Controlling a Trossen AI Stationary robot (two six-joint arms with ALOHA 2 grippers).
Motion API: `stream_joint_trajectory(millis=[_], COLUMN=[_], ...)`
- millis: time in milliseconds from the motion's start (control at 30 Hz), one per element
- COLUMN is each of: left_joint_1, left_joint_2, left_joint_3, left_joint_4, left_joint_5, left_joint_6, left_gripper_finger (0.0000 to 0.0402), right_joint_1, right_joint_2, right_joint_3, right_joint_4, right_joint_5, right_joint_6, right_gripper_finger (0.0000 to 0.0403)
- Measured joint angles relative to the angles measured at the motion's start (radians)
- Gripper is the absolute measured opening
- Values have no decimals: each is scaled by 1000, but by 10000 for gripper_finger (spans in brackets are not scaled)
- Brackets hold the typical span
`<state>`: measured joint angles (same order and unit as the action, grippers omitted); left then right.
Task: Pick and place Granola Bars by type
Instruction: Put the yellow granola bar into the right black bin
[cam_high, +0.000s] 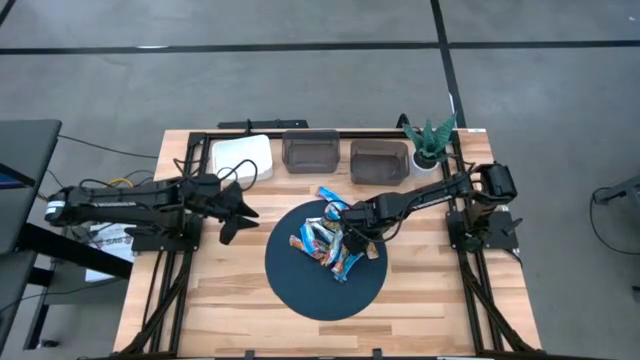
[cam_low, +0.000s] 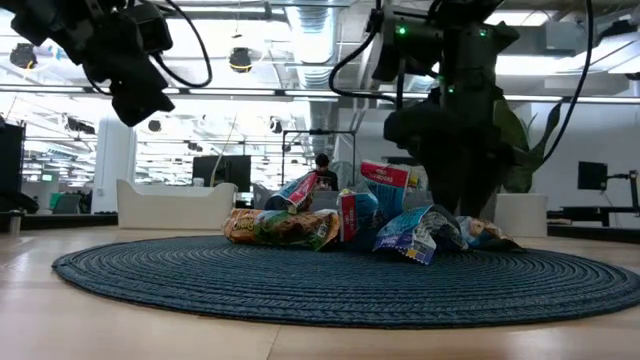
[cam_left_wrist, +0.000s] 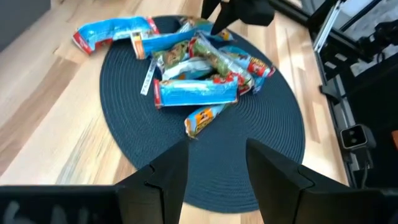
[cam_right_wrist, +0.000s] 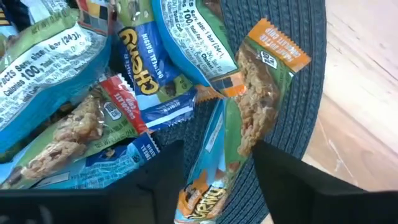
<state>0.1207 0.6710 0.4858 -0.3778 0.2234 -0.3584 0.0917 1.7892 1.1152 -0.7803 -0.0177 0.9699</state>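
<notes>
Your Granola Bars (cam_high: 328, 243) lie in a loose heap on the round dark woven mat (cam_high: 300, 292) at the middle of the wooden surface (cam_high: 220, 300), crowded toward the mat's far side, and one blue bar (cam_high: 331, 196) lies just off the mat's edge on the bare wood. Your right pincer (cam_high: 356, 238) is down at the right side of the heap, its fingers (cam_right_wrist: 292, 180) parted wide, with an orange-ended bar (cam_right_wrist: 261, 93) lying in the gap between them; they grip nothing. Your left pincer (cam_high: 232, 205) hangs above the surface just left of the mat, fingers (cam_left_wrist: 165, 177) spread and empty. Along the far edge you have a white open bin (cam_high: 241, 156), two clear bins (cam_high: 345, 158), and a small potted plant (cam_high: 428, 142).
</notes>
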Motion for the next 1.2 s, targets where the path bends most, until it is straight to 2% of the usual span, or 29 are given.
stream_joint_trajectory(millis=[267,600,833,1000,1200], left_joint_1=[0,0,0,0,0], left_joint_2=[8,8,8,8,8], left_joint_3=[0,0,0,0,0], left_joint_4=[2,2,13,33,52], left_joint_5=[0,0,-2,-25,-61], left_joint_6=[0,-1,-2,-2,-36], left_gripper_finger=[153,153,153,153,153], right_joint_1=[2,1,-35,-84,-191], right_joint_2=[59,54,54,54,52], right_joint_3=[0,27,130,258,429], right_joint_4=[3,-33,-167,-315,-450], right_joint_5=[-7,-10,8,106,336], right_joint_6=[0,-7,-85,-174,-309], right_gripper_finger=[107,66,59,58,58])
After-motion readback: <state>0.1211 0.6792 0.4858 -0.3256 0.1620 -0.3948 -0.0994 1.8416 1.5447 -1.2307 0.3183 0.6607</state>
